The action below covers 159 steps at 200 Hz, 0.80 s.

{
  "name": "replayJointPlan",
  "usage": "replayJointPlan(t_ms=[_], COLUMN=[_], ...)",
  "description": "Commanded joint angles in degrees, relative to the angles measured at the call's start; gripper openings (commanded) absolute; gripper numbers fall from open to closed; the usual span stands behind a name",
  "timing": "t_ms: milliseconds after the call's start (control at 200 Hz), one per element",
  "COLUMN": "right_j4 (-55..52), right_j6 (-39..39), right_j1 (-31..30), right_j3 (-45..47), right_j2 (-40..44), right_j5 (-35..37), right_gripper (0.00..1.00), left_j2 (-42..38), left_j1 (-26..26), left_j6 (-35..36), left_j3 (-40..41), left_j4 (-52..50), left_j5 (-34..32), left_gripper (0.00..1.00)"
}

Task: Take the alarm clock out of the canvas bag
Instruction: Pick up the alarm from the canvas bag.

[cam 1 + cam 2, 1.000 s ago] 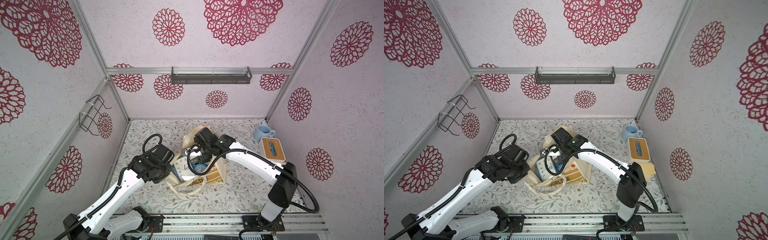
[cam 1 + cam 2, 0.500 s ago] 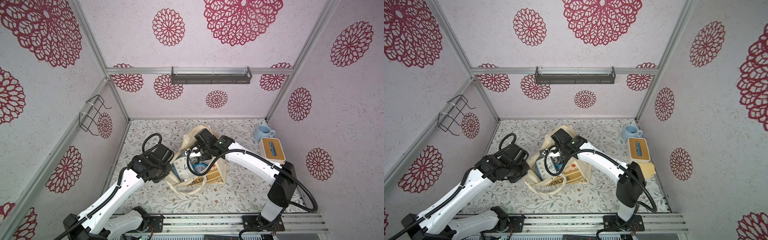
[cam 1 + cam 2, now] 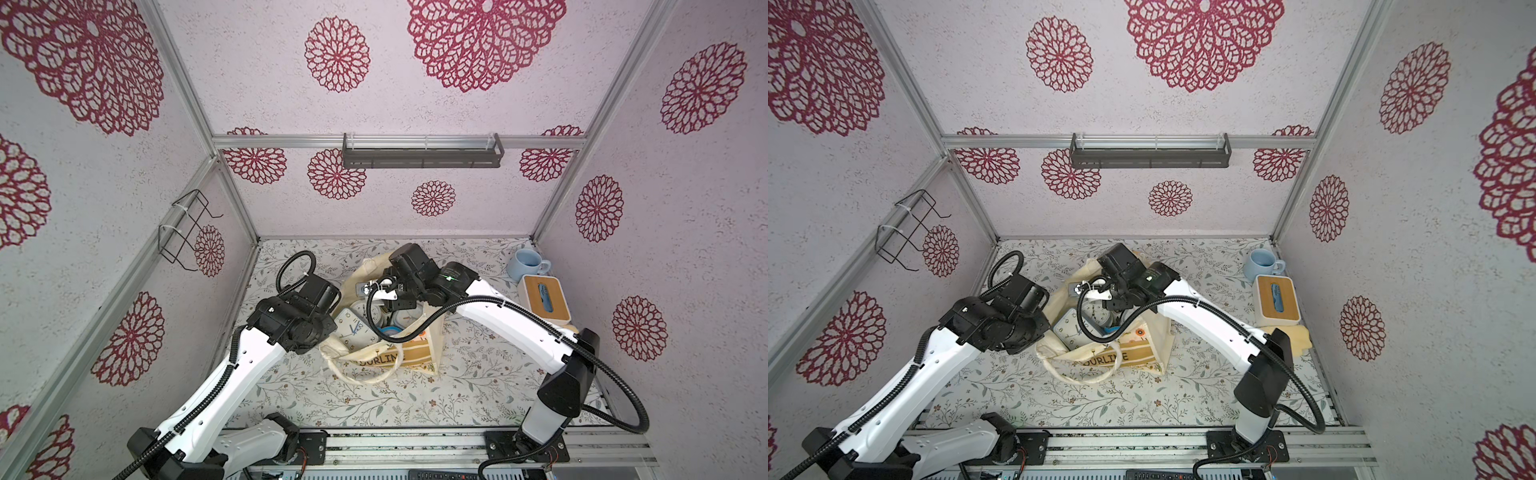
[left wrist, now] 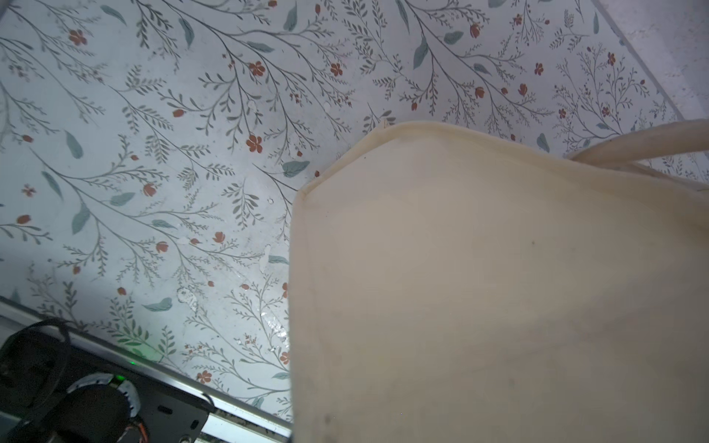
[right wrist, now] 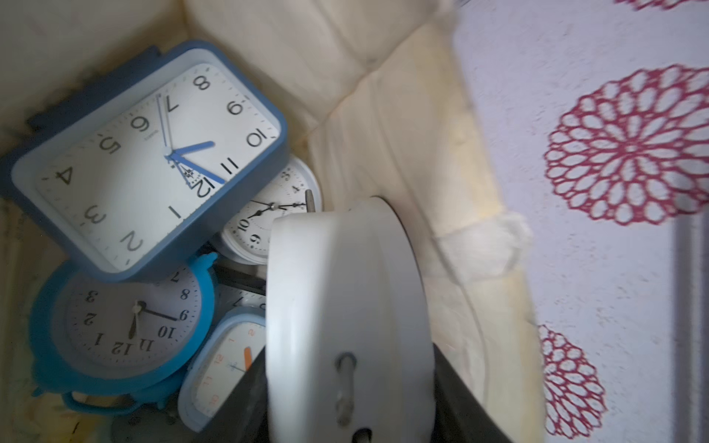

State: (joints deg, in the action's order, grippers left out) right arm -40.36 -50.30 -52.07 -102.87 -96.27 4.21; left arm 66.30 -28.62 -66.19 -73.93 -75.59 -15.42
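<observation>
The cream canvas bag [image 3: 411, 357] [image 3: 1133, 357] stands open mid-table, striped panel facing the front. My left gripper [image 3: 322, 334] is at its left rim, fingers hidden under the wrist; bag cloth [image 4: 498, 287] fills much of the right side of the left wrist view. My right gripper [image 5: 349, 353] reaches into the bag's mouth [image 3: 392, 305] and is shut on a white round alarm clock [image 5: 345, 307] [image 3: 379, 316], seen edge-on between the dark fingers [image 5: 245, 402]. Below it lie a blue square clock [image 5: 153, 161], a bright blue round clock [image 5: 122, 322], a pale blue clock [image 5: 226, 364] and a small white clock [image 5: 268, 222].
A pale blue mug [image 3: 528, 266] and a wood-topped tissue box [image 3: 544, 299] stand at the back right, with a yellow cloth [image 3: 1296, 336] beside them. A wire rack [image 3: 187, 228] hangs on the left wall. A grey shelf [image 3: 419, 156] is on the back wall.
My right gripper has closed on the white alarm clock inside the bag and lifted it a little. The left arm has risen slightly at the bag's rim.
</observation>
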Motion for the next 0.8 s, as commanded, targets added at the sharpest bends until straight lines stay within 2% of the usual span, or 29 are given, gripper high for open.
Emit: replayJointPlan(t_ms=[0,170,280,355,395,440,650,791], right_j4=[7.30,11.07,13.00,13.70,13.96,14.54,19.47,21.53], right_j6=[6.35,14.70,23.27,27.89,30.08,32.95,45.41,55.00], right_j1=[-0.10,0.86,2.68,3.27,3.58,3.88,6.47,10.11], right_j3=[-3.83,-3.99,-4.57,-4.62,-4.62,-4.49,0.30,4.65], right_j2=[7.06,9.54,10.70,11.35,11.69,12.10,15.68,18.38], right_j5=[-1.85,-3.69,-5.85,-7.08,-7.70,-8.07,-8.13,-7.56], right_gripper=[0.33,0.32,0.29,0.28,0.28,0.27,0.24,0.23], left_j2=[0.14,3.40,4.83,4.85,4.72,4.27,0.21,-1.76], left_j1=[4.36,10.60,14.70,14.96,15.00,14.95,14.39,11.11], left_j6=[6.85,13.13,15.02,14.95,14.91,14.78,17.02,21.74], left_j3=[-4.68,-10.81,-11.68,-11.68,-11.68,-11.68,-14.60,-21.92], left_j4=[-4.35,-4.87,-3.86,-3.29,-3.09,-2.86,0.41,2.94], left_j5=[-10.32,-13.36,-11.61,-11.18,-10.73,-10.05,-5.34,-3.49], left_gripper=[0.00,0.00,0.00,0.00,0.10,0.14,0.56,0.67])
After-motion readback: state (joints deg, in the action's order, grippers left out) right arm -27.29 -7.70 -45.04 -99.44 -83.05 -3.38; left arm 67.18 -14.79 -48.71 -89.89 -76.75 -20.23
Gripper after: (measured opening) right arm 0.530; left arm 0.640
